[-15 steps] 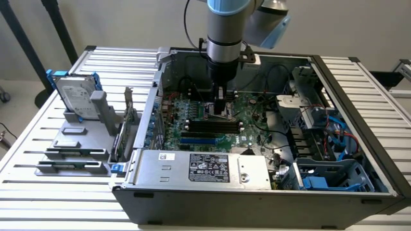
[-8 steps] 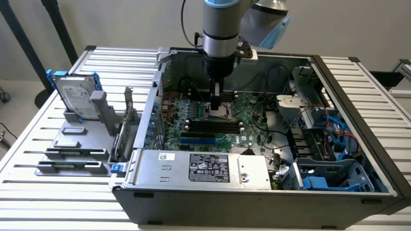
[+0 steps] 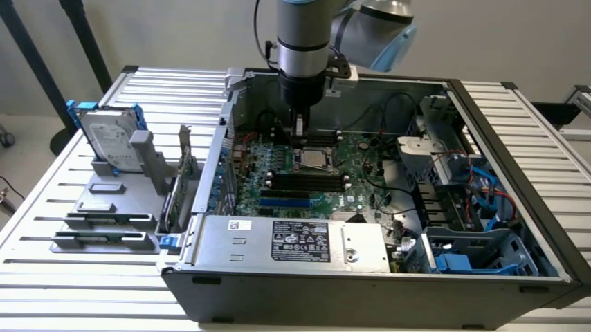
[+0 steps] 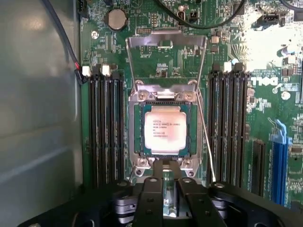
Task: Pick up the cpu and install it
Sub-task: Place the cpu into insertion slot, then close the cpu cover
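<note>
Closest to your wrist camera is the black metal claw (image 4: pixel 169 174), poised just over the socket; it is slightly open, though you cannot tell whether it is moving. Your small flat square cpu (image 4: pixel 164 128), silver-topped with printed lettering, lies level inside the silver metal socket frame (image 4: pixel 137 142) on the green motherboard (image 4: pixel 236 56), apart from the claw. Picking up and placing therefore look done. What seems left is the locking: the hinged steel load plate (image 4: pixel 165 41) stands raised, not folded over the chip. In the exterior view, the grey computer case (image 3: pixel 517 111) sits on the slatted white table (image 3: pixel 55 277), with the blue-railed silver hard drive (image 3: pixel 109 138) at nine o'clock from it.
</note>
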Tool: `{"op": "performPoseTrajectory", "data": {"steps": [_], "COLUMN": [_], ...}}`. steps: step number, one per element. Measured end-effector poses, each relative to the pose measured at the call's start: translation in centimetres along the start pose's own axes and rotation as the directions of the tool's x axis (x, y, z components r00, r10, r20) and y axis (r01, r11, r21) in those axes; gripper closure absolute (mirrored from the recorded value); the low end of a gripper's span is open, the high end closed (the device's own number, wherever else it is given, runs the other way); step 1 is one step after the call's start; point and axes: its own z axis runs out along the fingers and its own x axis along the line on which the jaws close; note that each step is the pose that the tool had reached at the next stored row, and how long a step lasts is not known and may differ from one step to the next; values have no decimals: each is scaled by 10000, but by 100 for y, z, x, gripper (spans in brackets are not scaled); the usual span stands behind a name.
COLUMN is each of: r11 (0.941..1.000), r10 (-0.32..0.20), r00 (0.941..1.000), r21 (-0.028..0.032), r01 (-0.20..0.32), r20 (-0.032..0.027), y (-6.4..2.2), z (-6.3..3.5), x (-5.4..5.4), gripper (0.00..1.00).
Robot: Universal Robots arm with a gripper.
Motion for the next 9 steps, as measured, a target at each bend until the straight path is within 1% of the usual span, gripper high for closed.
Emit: {"op": "performPoseTrajectory", "data": {"steps": [1,3,9], "r11": [10000,10000,10000], "r10": [0,-1,0], "r00": [10000,10000,10000], "r21": [1,-1,1], "r01": [0,1,0], "r20": [0,-2,-23], "y": [-16,-23,-23], "z": [-10,-11,-12], "x": [0,0,0], "gripper": [88,89,89]}}
